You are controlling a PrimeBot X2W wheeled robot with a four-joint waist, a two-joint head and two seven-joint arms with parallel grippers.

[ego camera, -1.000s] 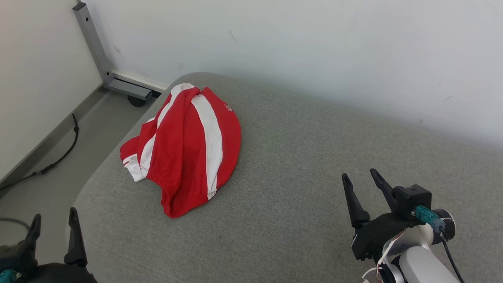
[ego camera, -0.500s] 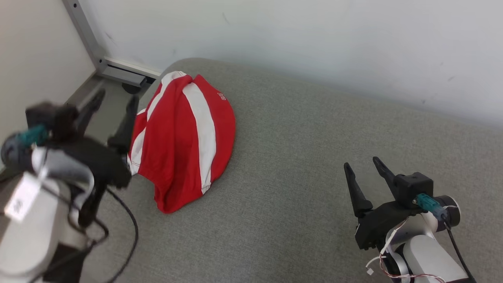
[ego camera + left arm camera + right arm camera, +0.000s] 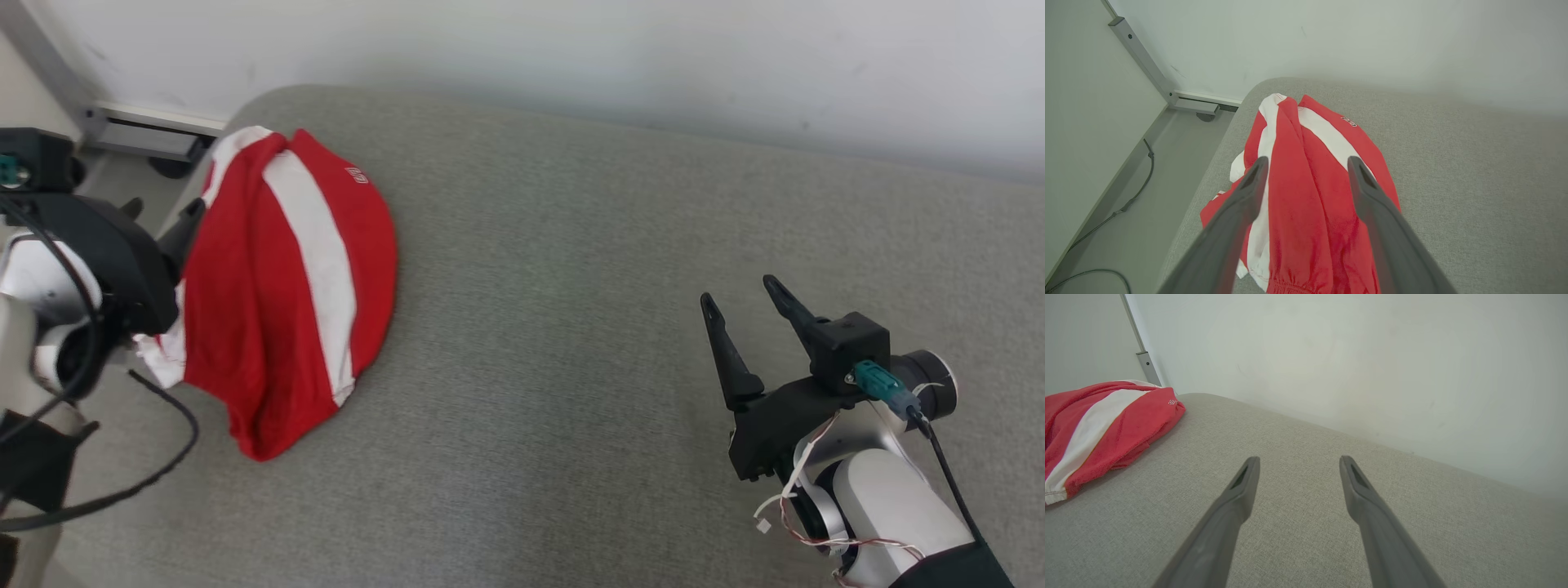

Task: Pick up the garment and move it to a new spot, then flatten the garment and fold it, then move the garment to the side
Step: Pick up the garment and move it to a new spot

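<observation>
Your garment (image 3: 286,278) lies bunched on the grey upholstered surface (image 3: 571,343), toward its far left corner and close to the wall (image 3: 571,49). It is red with broad white stripes, crumpled into a rounded heap, with a gathered hem at the near end and a small white mark near the far edge (too small to read). Your left gripper (image 3: 1307,163) is at the heap's left side, jaws spread wide, gripping nothing. Your right gripper (image 3: 739,290) sits well apart to the right over the grey cloth, jaws equally wide.

garment (image 3: 277,286): 1 | left tool (image 3: 1307,161) + right tool (image 3: 739,288): 2 | cushion (image 3: 571,327): 1
</observation>
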